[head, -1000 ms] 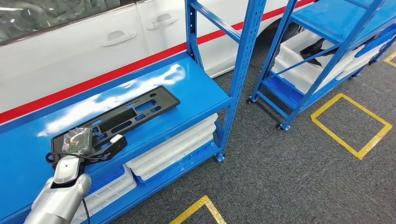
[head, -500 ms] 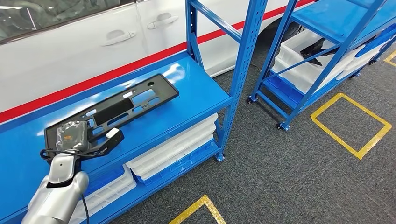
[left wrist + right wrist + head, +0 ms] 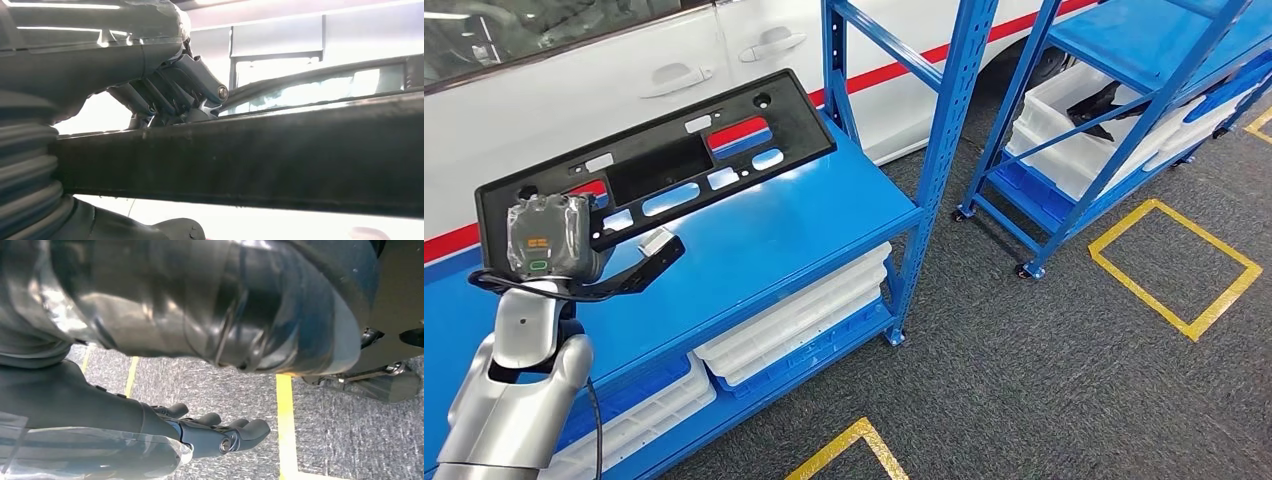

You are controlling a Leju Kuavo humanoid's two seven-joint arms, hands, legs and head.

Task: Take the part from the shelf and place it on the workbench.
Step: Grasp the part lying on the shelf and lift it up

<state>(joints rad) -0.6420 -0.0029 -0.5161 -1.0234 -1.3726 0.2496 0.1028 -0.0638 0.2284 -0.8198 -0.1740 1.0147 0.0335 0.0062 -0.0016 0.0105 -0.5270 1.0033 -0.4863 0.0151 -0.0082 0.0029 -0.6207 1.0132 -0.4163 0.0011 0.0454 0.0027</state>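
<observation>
Lifted off the blue shelf [image 3: 824, 215] since the earlier frames: long black part [image 3: 664, 160], lying flat a second ago, now tilted up on edge above the shelf. Long axis running from the left hand [image 3: 544, 240] away to the right and up (far end near the shelf upright). Held at its near end only, left hand's fingers [image 3: 165, 95] wrapped over the rim. Left arm raised, forearm upright. Right hand [image 3: 215, 432] hanging low over the floor, empty, fingers loosely apart.
</observation>
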